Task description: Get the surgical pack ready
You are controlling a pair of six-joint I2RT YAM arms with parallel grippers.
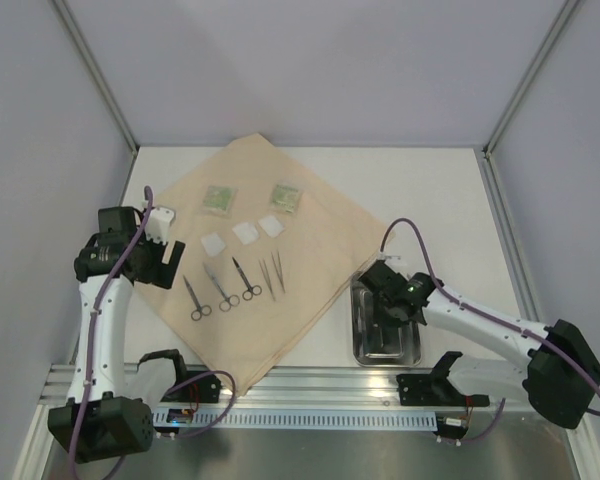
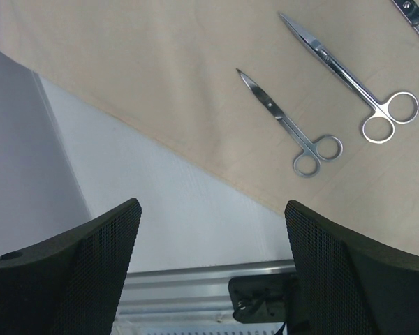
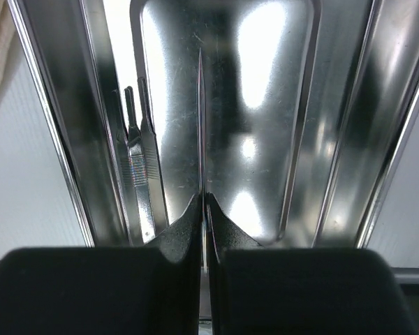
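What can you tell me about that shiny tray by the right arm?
The steel tray is rectangular, mirror-bright, with sloping walls and rounded corners. It sits flat on the white table beside the tan cloth. Inside, tweezers lie along one long wall; the right gripper, shut on a thin metal strip, hangs over it.

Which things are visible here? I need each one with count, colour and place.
cloth sheet: one, tan, spread on the table
packets: two, green, cloth's far part
pads: three, white, just nearer than packets
scissors: three, silver, cloth's near left part
tweezers: two, silver, right of scissors
steel tray: one, shiny, beside cloth's right edge
tray tweezers: one, silver, lying in tray
thin metal instrument: one, silver, held over tray
left gripper: one, black, open, above cloth's left edge
right gripper: one, black, shut on thin metal instrument
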